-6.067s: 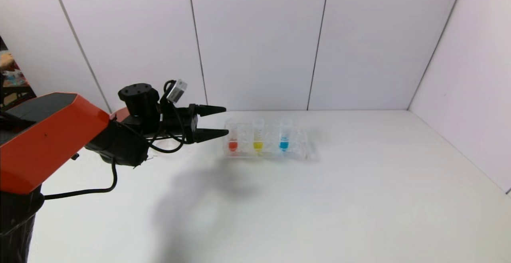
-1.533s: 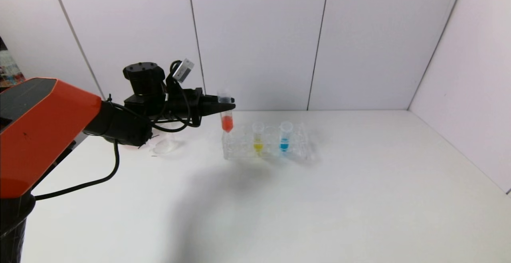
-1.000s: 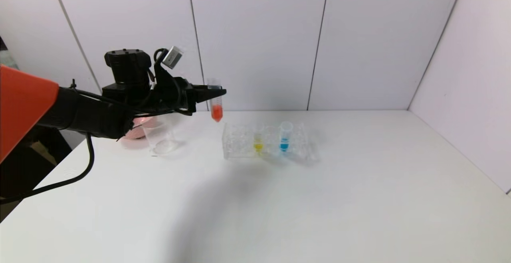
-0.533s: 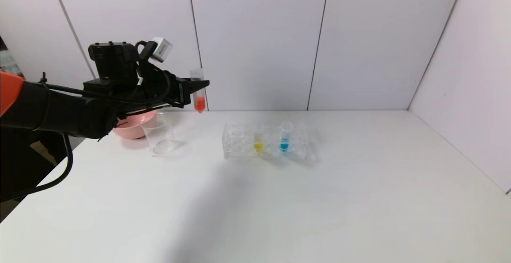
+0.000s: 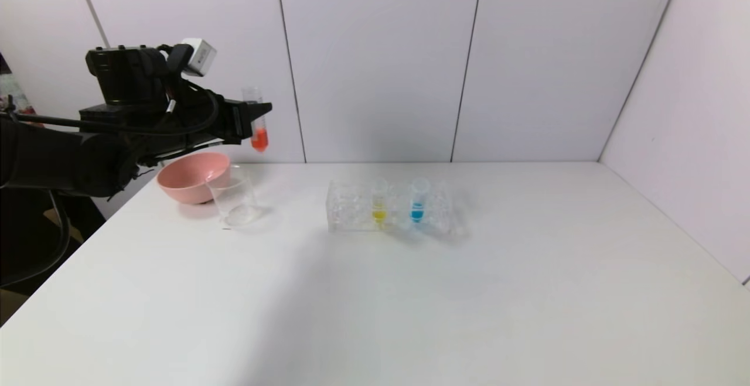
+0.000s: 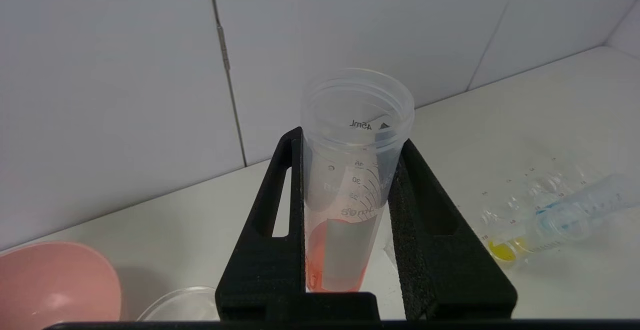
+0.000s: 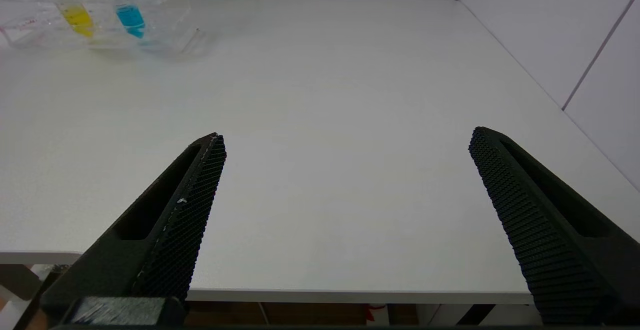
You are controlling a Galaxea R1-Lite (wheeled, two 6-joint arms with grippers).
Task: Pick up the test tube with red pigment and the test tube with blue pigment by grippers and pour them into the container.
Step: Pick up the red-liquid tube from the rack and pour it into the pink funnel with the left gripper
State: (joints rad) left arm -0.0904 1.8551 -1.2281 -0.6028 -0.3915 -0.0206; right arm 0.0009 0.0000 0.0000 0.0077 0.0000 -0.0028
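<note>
Between the left gripper's (image 5: 258,118) clamped fingers, the test tube with red pigment (image 5: 258,121) hangs upright, needing tipping over the container (image 5: 234,200) below.

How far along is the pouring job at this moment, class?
Done: the red test tube is out of the rack, shut in the left gripper and held upright above the table. In hand: carrying it toward the glass beaker, which looks empty. Left: pouring red, then the blue test tube, still racked. The right gripper waits open.
</note>
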